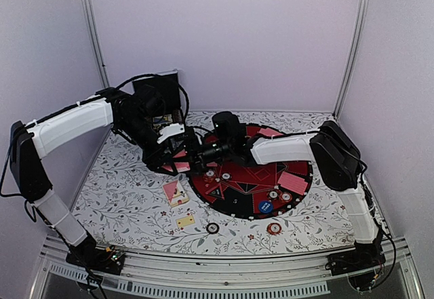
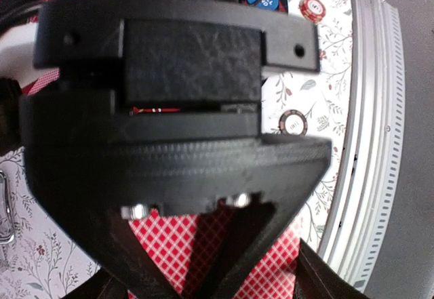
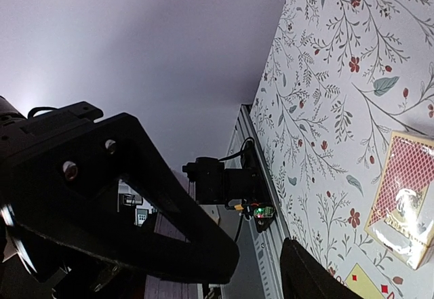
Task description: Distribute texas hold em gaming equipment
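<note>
My left gripper (image 1: 178, 152) is shut on a small stack of pink-red-backed playing cards (image 2: 159, 241) and holds them just left of the round mat (image 1: 239, 207). My right gripper (image 1: 201, 154) meets it head-on, and its black body fills the left wrist view. In the right wrist view its fingers (image 3: 203, 251) stand apart with my left gripper's black body seen between them. A deck (image 1: 176, 192) lies on the cloth, and a face-up card (image 1: 185, 221) lies nearer the front. Single cards (image 1: 293, 180) and chips (image 1: 272, 194) sit on the mat. A black chip (image 1: 212, 228) and a red chip (image 1: 274, 229) lie off it.
A black case (image 1: 157, 95) stands at the back left behind the left arm. A blue chip (image 1: 265, 206) rests on the mat's front edge. The metal rail (image 1: 224, 272) runs along the near edge, and the booth walls enclose the flowered cloth (image 1: 129, 197).
</note>
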Controlling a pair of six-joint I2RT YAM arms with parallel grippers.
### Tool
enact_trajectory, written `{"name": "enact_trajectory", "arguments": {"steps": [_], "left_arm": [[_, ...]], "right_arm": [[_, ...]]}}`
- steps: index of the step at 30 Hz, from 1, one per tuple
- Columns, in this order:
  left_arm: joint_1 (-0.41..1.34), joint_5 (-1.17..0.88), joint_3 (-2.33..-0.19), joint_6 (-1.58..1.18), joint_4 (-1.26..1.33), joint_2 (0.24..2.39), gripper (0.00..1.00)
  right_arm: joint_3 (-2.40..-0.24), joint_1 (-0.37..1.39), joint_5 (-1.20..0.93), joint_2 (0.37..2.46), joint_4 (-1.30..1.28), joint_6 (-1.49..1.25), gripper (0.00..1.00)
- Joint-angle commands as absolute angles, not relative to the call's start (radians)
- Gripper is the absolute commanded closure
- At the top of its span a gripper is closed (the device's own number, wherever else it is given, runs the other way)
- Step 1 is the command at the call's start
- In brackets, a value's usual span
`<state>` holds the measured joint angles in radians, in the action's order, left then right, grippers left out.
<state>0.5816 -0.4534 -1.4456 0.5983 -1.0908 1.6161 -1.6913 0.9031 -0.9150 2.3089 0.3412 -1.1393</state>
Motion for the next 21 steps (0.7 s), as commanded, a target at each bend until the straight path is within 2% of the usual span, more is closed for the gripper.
{"name": "enact_trajectory", "arguments": {"steps": [1,8,21], "left_arm": [[0.59,-0.469,-1.459,0.603,-1.08,1.596,1.0],[0.59,-0.46,-1.454,0.606,-1.08,1.591,1.0],[0.589,-0.448,-1.437,0.609,-1.078,1.585,1.0]], "right_arm": [[-1.635,0.867,-0.916,2.273,0.296,-1.124,0.42],[-1.624,0.853,-0.927,2.245,0.296,-1.121,0.68],[-1.596,0.84,-0.934,2.212,0.296,-1.124,0.73]]}}
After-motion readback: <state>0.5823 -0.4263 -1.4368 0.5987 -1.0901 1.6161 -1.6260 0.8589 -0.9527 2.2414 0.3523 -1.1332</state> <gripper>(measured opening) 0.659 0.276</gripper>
